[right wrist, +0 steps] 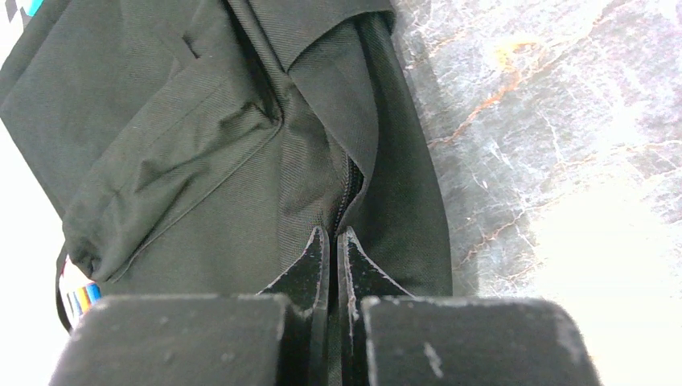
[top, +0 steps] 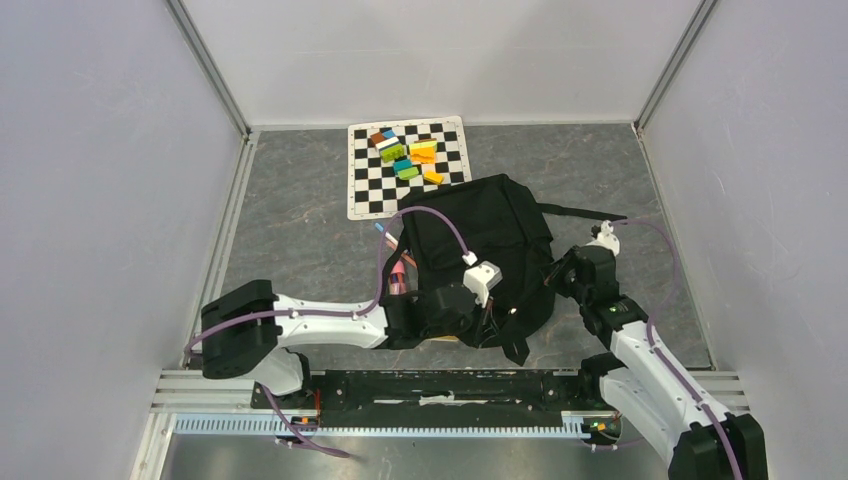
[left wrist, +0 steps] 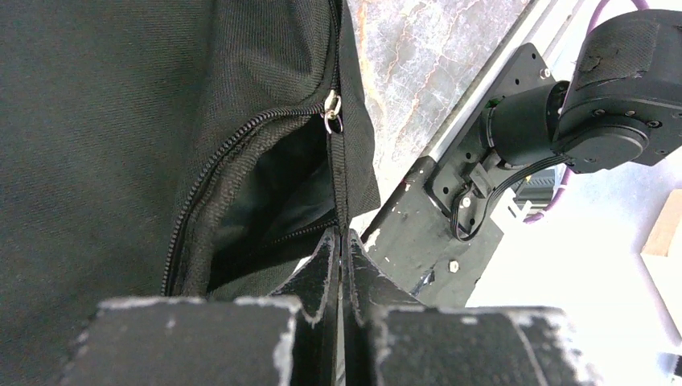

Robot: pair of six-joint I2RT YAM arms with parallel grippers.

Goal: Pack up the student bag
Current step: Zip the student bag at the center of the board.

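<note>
The student bag [top: 490, 235], a soft black backpack, lies in the middle of the table with a strap [top: 580, 212] trailing right. In the left wrist view its zip [left wrist: 241, 141] stands partly open, the metal pull [left wrist: 331, 108] at the top of the gap. My left gripper [left wrist: 343, 235] is shut on the zip edge just below that pull, at the bag's near side [top: 488, 318]. My right gripper [right wrist: 332, 235] is shut on the bag's fabric beside a zip seam [right wrist: 347, 189], at the bag's right side [top: 552, 282].
A black-and-white checkered mat [top: 372, 190] lies behind the bag with several coloured blocks [top: 410, 155] on it. Coloured pens [top: 397, 272] poke out at the bag's left edge. Grey walls close in on both sides, and a metal rail [top: 440, 385] runs along the near edge.
</note>
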